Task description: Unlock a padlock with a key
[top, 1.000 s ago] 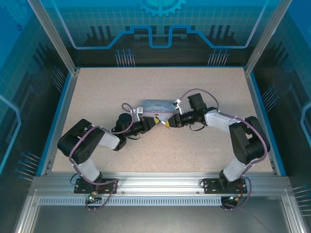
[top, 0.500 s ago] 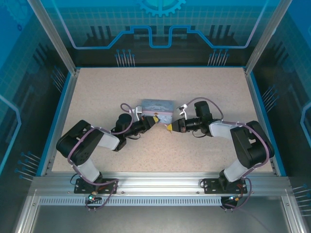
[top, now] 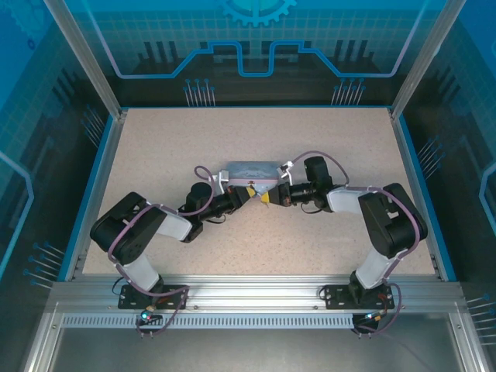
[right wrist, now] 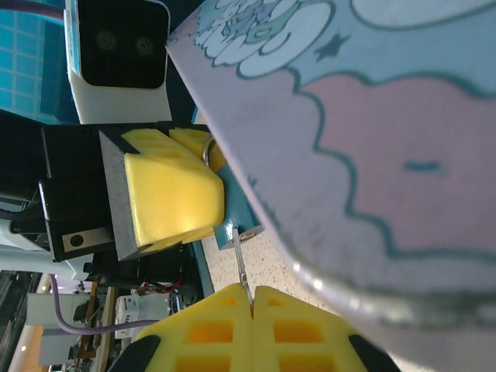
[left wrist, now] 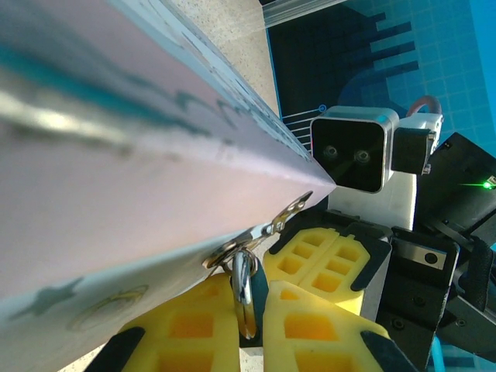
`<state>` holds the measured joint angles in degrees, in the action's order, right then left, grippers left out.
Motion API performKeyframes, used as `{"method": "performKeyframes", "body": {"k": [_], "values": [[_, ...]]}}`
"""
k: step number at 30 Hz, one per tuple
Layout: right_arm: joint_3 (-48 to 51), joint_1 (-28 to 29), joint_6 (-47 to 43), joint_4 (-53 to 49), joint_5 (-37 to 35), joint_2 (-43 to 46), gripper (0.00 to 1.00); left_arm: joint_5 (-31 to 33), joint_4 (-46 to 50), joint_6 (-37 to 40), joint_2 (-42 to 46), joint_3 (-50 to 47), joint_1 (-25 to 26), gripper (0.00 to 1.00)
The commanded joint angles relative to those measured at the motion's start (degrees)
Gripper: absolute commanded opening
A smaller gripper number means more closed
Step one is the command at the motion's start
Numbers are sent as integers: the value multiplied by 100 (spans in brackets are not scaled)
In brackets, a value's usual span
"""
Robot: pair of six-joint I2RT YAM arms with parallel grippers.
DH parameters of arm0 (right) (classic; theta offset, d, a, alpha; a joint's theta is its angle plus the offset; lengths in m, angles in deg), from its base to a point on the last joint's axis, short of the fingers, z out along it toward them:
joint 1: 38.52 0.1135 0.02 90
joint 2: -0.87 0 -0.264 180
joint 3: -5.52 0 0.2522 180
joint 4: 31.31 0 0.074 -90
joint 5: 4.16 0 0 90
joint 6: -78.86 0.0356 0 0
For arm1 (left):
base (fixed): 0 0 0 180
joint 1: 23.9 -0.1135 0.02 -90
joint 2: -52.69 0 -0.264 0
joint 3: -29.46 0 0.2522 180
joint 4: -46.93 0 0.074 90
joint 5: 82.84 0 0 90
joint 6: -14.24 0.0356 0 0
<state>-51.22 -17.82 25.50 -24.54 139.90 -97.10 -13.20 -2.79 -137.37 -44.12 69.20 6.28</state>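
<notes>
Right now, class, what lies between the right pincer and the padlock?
The key: in the right wrist view its thin blade runs from the shut right pincer up to the padlock.

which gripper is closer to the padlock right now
Left. The left gripper has its jaws shut on the padlock itself. The right gripper sits just short of it, jaws shut on the key, whose tip reaches the padlock's body.
</notes>
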Motion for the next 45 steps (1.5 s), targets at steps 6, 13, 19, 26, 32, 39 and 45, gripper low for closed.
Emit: {"method": "performKeyframes", "body": {"k": [6, 13, 19, 26, 32, 39, 45], "values": [[-213, 99, -96, -234, -56, -261, 0, 6, -556, -63, -73, 83, 47, 0], [29, 29, -146, -226, -72, -33, 0, 41, -507, -51, -83, 84, 48, 0], [158, -14, -242, -328, -36, 76, 0, 50, -509, -60, -92, 83, 49, 0], [66, 23, -168, -235, 8, -112, 0, 19, -509, -62, -92, 114, 45, 0], [-100, 104, -131, -208, 34, -206, 0, -16, -541, -72, -136, 133, 54, 0], [-100, 102, -69, -80, 59, -192, 0, -29, -518, -56, -152, 131, 59, 0], [-72, 85, -87, -85, 78, -34, 0, -37, -485, -3, -178, 118, 58, 0]]}}
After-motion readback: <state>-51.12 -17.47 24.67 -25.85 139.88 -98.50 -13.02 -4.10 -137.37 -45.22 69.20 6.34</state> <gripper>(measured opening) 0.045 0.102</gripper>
